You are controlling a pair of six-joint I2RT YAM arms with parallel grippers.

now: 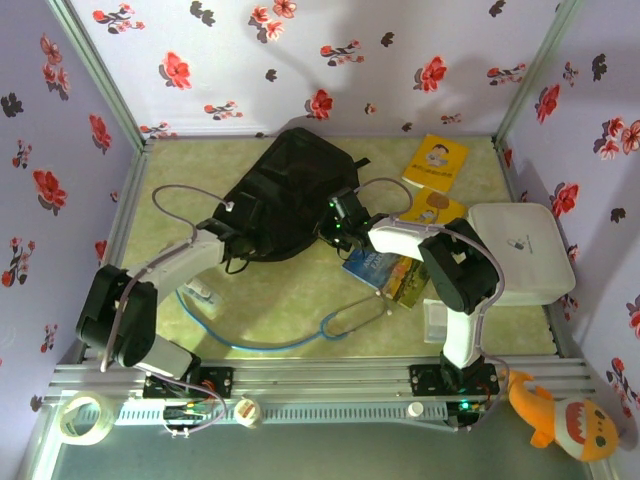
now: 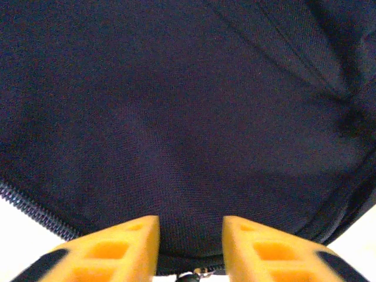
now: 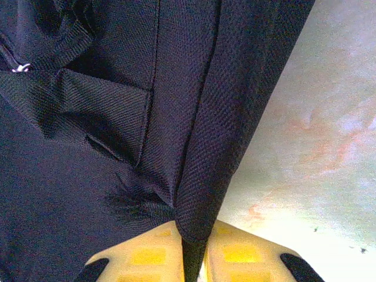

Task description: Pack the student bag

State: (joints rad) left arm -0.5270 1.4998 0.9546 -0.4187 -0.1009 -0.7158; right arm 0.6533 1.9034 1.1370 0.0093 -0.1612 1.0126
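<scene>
Both grippers meet the student bag. Left gripper: fingers parted, black fabric lying just ahead of the tips and across their gap. Right gripper: fingers pressed together, pinching a fabric fold.

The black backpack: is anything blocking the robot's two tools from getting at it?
Nothing visible does. The right tool is pinching a fold of the backpack, and the left tool sits open right in front of its fabric, near the zip.
</scene>
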